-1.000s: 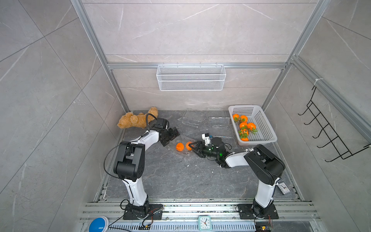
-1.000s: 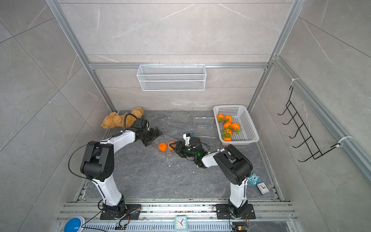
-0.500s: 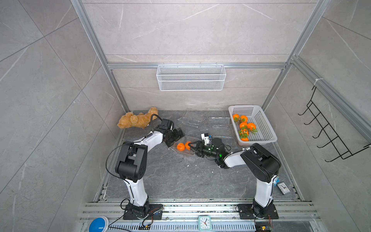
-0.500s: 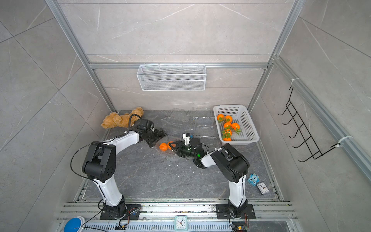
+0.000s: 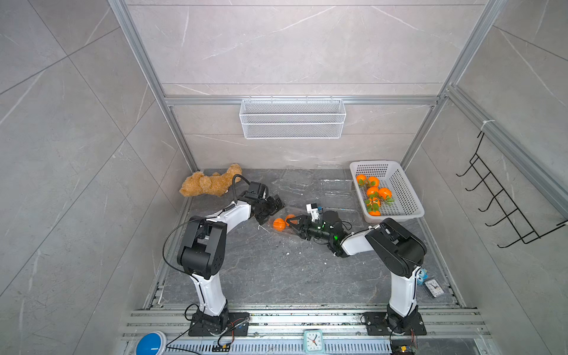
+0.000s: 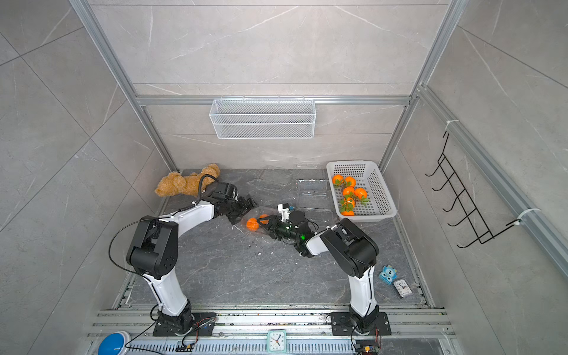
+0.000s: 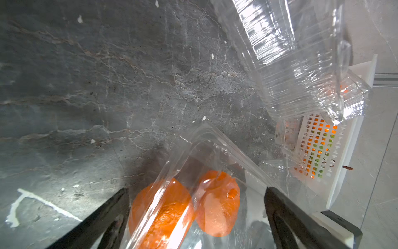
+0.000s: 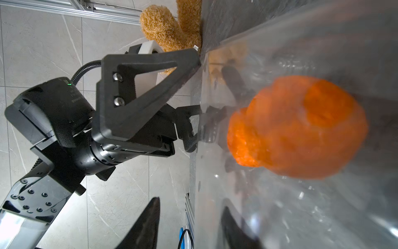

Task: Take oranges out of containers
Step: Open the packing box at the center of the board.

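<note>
A clear clamshell container [image 7: 206, 138] lies mid-floor with two oranges [image 5: 279, 223] [image 7: 217, 202] inside it. My left gripper [image 5: 273, 212] [image 7: 196, 190] is open, and its jaws stand wide on either side of the container's end. My right gripper [image 5: 292, 223] [image 8: 191, 204] comes in from the opposite end, also open. One of its fingers is outside the plastic wall [image 8: 280, 54] and the other shows through it. In the right wrist view the oranges [image 8: 301, 129] blur behind the plastic, with the left gripper [image 8: 197, 103] beyond.
Empty clear containers [image 5: 295, 181] [image 5: 335, 187] lie at the back. A white perforated basket [image 5: 405, 196] at the right holds several oranges. A teddy bear [image 5: 209, 184] lies at the back left. Small clocks [image 5: 433, 287] sit at the front right, and a wire basket [image 5: 292, 118] hangs on the wall.
My left gripper has moved right, from beside the bear up to the container. My right gripper's jaws have narrowed around the container wall.
</note>
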Motion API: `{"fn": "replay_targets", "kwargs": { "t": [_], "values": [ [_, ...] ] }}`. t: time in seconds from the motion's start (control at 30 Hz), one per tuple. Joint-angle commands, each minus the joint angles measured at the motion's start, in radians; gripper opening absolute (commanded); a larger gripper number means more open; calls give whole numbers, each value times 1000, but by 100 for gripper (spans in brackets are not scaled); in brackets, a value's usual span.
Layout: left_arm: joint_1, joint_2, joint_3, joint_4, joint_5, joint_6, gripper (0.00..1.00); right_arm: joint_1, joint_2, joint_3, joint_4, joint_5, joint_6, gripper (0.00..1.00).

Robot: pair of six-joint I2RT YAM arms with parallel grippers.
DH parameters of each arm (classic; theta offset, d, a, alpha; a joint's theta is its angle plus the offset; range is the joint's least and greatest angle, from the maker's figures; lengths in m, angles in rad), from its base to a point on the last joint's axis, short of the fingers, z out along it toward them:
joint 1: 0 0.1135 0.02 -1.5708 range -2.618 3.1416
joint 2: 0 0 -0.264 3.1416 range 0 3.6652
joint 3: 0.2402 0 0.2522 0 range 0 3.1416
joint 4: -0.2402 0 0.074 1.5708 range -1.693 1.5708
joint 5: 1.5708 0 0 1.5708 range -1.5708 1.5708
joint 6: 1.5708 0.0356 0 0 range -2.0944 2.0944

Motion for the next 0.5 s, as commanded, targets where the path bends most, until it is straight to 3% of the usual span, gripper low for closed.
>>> {"fn": "replay_targets", "kwargs": {
  "t": [0.0,0.27,0.47],
  "values": [
    [-13,-34,-10,29,44,-22,99,9,18,16,32,-9,10,48],
    [1,-109,-34,-32,12,11,100,7,-14,6,-30,23,27,45],
    [70,-238,-132,-45,-11,-17,99,6,-15,32,-74,53,92,39]
  ]
}}
